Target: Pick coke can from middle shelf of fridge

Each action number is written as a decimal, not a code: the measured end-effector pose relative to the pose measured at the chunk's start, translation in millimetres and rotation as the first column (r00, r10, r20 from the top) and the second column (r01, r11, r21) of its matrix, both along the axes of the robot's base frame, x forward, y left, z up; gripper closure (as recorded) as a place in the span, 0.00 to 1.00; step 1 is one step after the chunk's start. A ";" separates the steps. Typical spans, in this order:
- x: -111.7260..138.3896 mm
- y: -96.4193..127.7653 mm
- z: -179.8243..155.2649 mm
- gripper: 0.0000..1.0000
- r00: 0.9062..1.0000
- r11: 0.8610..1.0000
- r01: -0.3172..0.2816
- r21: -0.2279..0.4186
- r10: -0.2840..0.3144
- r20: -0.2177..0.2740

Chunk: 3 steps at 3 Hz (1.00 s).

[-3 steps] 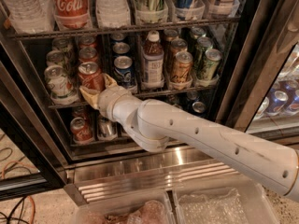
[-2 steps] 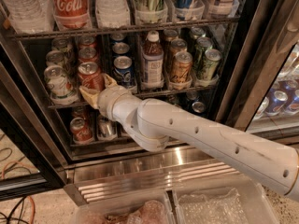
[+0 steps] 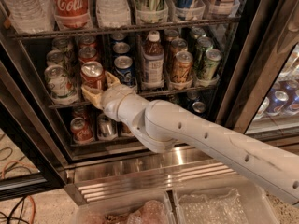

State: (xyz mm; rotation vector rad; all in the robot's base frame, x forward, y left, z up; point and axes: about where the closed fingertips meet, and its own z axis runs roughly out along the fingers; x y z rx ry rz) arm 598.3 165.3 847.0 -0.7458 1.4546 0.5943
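Observation:
The coke can (image 3: 92,74), red with a silver top, is held slightly lifted in my gripper at the front of a lane on the middle shelf (image 3: 187,88) of the fridge (image 3: 252,73). My gripper (image 3: 102,87) reaches in from the lower right on a thick white arm. Its tan fingers (image 3: 91,96) stand on either side of the can's lower half and press against it. The can's base is hidden behind the gripper. More red cans stand behind it in the same lane.
A pale can (image 3: 57,80) stands left of the coke can, a blue can (image 3: 123,68) right, then a brown bottle (image 3: 153,62) and tan and green cans. A tall Coca-Cola bottle (image 3: 70,3) stands on the rack above. Smaller cans fill the rack below. Clear bins (image 3: 215,206) lie on the floor.

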 end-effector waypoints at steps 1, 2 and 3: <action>-6.9 -3.4 11.8 1.00 0.999 1.000 -0.017 0.005 0.016 0.035; -10.2 -4.0 25.9 1.00 0.996 0.999 -0.036 -0.005 0.036 0.076; -18.2 -7.8 33.6 1.00 0.993 0.998 -0.062 -0.023 0.064 0.102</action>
